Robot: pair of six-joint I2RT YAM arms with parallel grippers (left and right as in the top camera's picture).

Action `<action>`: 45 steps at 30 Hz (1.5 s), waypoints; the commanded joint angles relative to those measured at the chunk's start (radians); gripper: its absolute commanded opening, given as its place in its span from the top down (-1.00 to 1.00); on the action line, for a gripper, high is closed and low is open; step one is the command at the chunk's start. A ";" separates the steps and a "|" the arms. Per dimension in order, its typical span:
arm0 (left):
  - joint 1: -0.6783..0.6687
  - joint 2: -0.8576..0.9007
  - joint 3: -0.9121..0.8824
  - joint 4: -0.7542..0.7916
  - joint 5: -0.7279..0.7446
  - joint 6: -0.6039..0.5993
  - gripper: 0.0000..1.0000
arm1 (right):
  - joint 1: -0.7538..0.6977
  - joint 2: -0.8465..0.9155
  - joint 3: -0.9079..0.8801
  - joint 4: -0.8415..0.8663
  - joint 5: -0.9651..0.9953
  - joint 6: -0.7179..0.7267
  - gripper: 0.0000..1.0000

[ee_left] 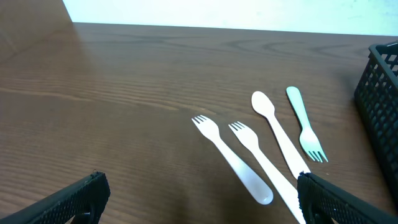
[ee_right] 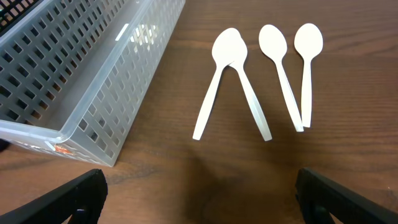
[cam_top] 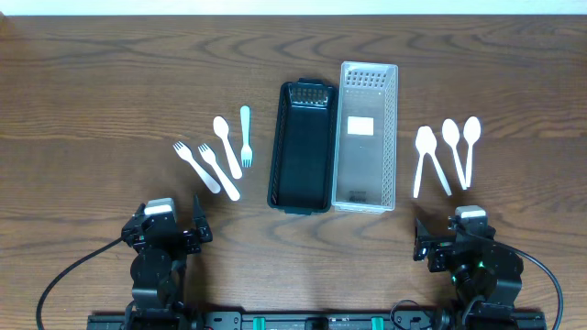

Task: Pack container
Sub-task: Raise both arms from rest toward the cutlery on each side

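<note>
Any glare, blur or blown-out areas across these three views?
Overhead: even light, sharp, with a blown-out white strip along the top. Left wrist: white forks crisp, its own fingers soft at the bottom corners. Right wrist: spoons sharp with faint shadows; bright patch on the clear basket, glint or label unclear.

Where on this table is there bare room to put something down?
Crowded middle: black basket beside clear basket, cutlery flanking. Bare wood: left of the forks, right of the spoons, and the near strip before both baskets.
</note>
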 commanded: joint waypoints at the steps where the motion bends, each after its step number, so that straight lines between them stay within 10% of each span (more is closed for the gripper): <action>1: 0.005 -0.006 -0.017 -0.009 -0.002 -0.005 -0.96 | 0.014 -0.009 -0.005 0.000 -0.008 0.016 -0.99; 29: 0.005 -0.006 -0.017 -0.009 -0.002 -0.005 -0.96 | 0.014 -0.009 -0.005 0.015 -0.058 0.022 -0.98; 38: 0.005 -0.006 -0.017 -0.008 0.048 -0.117 -0.96 | 0.014 -0.009 0.003 0.015 -0.314 0.459 -0.98; 45: 0.005 -0.002 -0.016 -0.024 0.120 -0.166 -0.96 | 0.014 -0.009 0.004 0.029 -0.412 0.521 -0.98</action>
